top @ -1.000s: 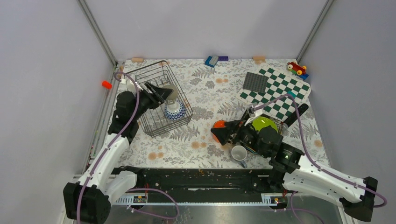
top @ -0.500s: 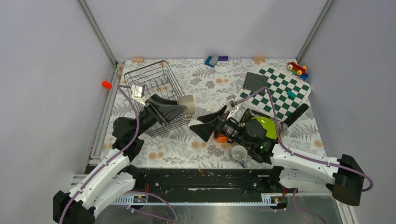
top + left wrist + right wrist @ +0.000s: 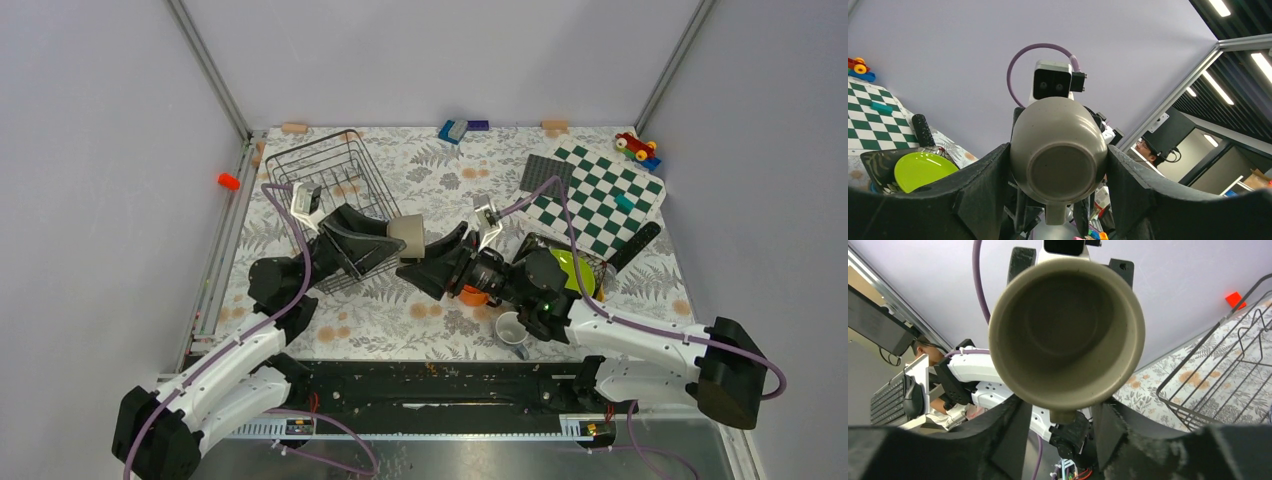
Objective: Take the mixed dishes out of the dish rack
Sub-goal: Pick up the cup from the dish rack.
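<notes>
One grey cup (image 3: 1058,160): base in left wrist view, mouth in right.

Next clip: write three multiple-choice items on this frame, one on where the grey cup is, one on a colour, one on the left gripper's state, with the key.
1. Where is the grey cup?
A in the wire basket
B held up between the left gripper and the right gripper
C on the chequered board

2. The round plate on the black square plate is:
A lime-green
B blue
C red

3. The left gripper is:
A open, empty
B out of view
C shut on the grey cup

Key: 1 B, both wrist views show it between their fingers. 2 A, its colour is plain. 3 C, its fingers press both sides.
</notes>
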You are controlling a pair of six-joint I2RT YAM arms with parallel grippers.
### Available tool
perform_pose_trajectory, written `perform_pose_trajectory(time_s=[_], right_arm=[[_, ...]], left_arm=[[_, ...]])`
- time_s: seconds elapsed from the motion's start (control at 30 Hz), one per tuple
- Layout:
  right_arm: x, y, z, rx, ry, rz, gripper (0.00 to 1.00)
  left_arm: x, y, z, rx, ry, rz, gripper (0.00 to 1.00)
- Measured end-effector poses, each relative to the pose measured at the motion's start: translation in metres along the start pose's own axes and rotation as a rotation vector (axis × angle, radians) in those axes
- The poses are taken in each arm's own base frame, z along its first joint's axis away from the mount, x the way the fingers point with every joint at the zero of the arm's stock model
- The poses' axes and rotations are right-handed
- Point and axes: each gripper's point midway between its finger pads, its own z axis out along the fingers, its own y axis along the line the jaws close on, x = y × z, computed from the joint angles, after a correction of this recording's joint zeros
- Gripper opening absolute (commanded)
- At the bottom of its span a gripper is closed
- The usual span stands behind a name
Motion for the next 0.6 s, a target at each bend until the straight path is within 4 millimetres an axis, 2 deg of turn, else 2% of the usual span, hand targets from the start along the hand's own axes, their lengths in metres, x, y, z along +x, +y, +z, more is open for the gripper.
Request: perform_pose_trajectory(time_s=[0.17,0.23,0.3,0.33,0.37,0.4,0.47,0.5,0.6], right_arm=[[-0.008,0.005,0.002,-0.022,-0.033,0.006,0.29],[-0.01,0.008,0.002,-0.03,-0.043,0.011,0.17],[-0.011,0.01,0.001,-0.036,-0.048,0.02,0.0],[-0.011,0.01,0.001,-0.037,-0.05,0.022,0.0],[-0.011,0.01,0.001,-0.038,-0.051,0.022,0.0],[-0.011,0.01,0.0,-0.038,-0.05,0.022,0.0],[-0.01,0.01,-0.001,-0.037,-0.048,0.025,0.0],[-0.009,0.01,-0.001,-0.036,-0.045,0.027,0.0],[-0.007,0.007,-0.004,-0.014,-0.032,0.021,0.0]], left_arm=[[0.0,-0.007,0.001,0.035,-0.002,0.011,0.0],[-0.002,-0.01,0.001,0.048,-0.008,0.022,0.0],[-0.002,-0.012,0.001,0.057,-0.009,0.029,0.01],[-0.002,-0.013,0.001,0.06,-0.009,0.033,0.06],[-0.002,-0.013,0.001,0.061,-0.007,0.035,0.13],[-0.002,-0.012,0.001,0.059,-0.006,0.038,0.32],[0.0,-0.011,0.001,0.054,0.0,0.045,0.85],[0.001,-0.01,0.0,0.049,0.006,0.049,0.97],[0.005,-0.003,-0.002,0.006,0.029,0.073,0.99]])
